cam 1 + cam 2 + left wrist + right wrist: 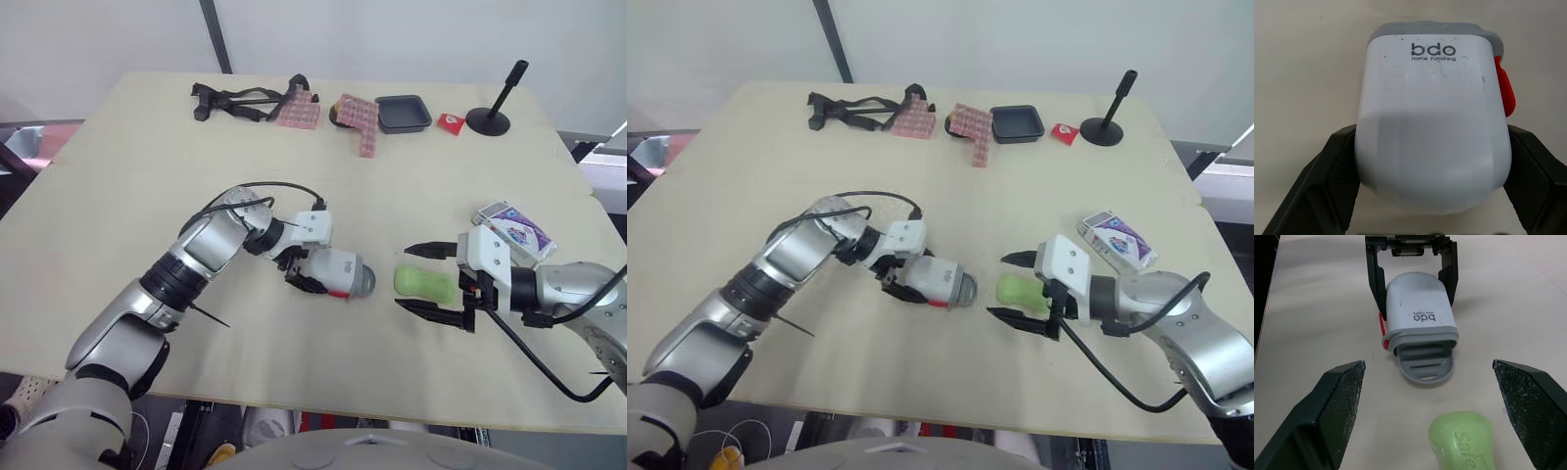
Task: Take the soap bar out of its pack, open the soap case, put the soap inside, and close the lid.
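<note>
My left gripper is shut on the white soap case, which lies on its side on the table. The black fingers press both flanks of the case. Its grey lid hangs open toward the right gripper, showing the slatted inside. The green soap bar lies bare on the table just right of the case. My right gripper stands open around the soap, one finger on each side, not touching it. The purple and white soap pack lies behind the right wrist.
Along the far edge sit a black strap, two pink checkered cloths, a black tray, a small red packet and a black stand. A cable runs over the left wrist.
</note>
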